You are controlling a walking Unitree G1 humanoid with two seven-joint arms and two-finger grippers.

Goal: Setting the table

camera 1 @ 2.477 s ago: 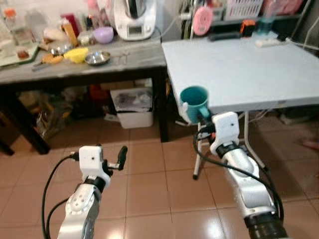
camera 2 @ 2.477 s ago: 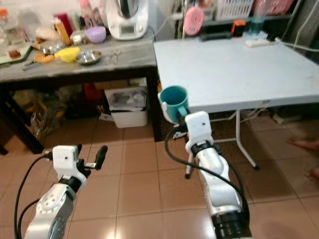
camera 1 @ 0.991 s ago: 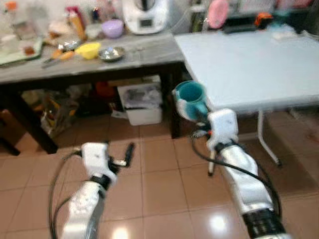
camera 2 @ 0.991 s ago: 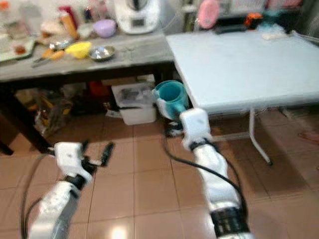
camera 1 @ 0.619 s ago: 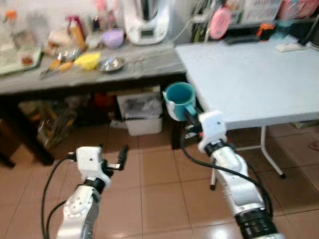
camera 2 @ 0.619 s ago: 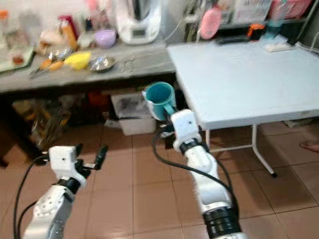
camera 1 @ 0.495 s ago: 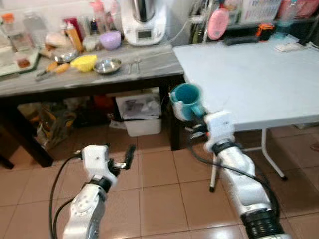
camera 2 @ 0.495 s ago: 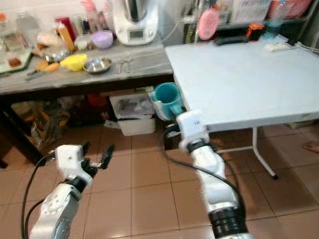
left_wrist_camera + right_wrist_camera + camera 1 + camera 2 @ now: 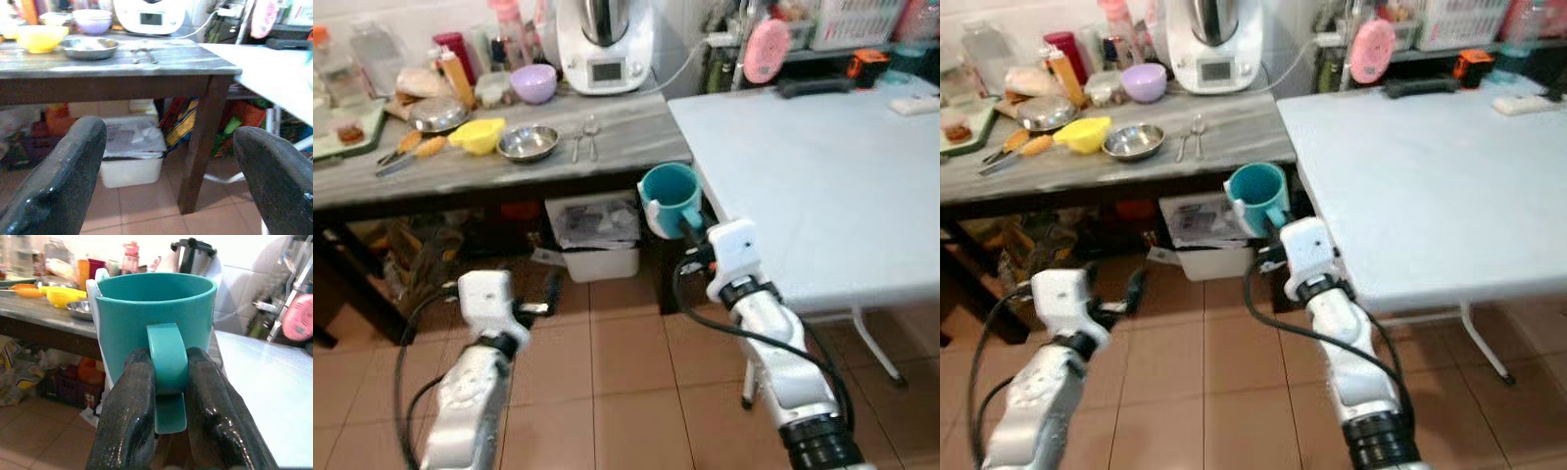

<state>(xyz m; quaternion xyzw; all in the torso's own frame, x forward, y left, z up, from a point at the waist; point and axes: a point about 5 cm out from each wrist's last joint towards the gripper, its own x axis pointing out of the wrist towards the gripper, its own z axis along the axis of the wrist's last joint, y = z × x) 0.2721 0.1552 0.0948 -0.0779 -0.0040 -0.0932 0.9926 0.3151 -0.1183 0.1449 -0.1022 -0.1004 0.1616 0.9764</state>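
A counter (image 9: pixel 607 122) stands ahead on the left, bearing a food processor (image 9: pixel 603 44) at the back, with a bowl (image 9: pixel 533 82) to its left and a metal dish (image 9: pixel 528 143) and two spoons (image 9: pixel 584 137) nearer the front edge. A bin (image 9: pixel 598 232) sits on the floor under it. To the right, a table (image 9: pixel 822 166) adjoins the counter; the mug (image 9: pixel 671 197), held upright in the right gripper (image 9: pixel 690 231), hangs beside the table's left edge, with the left gripper (image 9: pixel 551 291) lower over the floor (image 9: pixel 617 392).

Bright, even indoor light; the white worktop (image 9: pixel 822 166) glares palely, deep shadow beneath the dark worktop (image 9: pixel 489 171), edges slightly soft.
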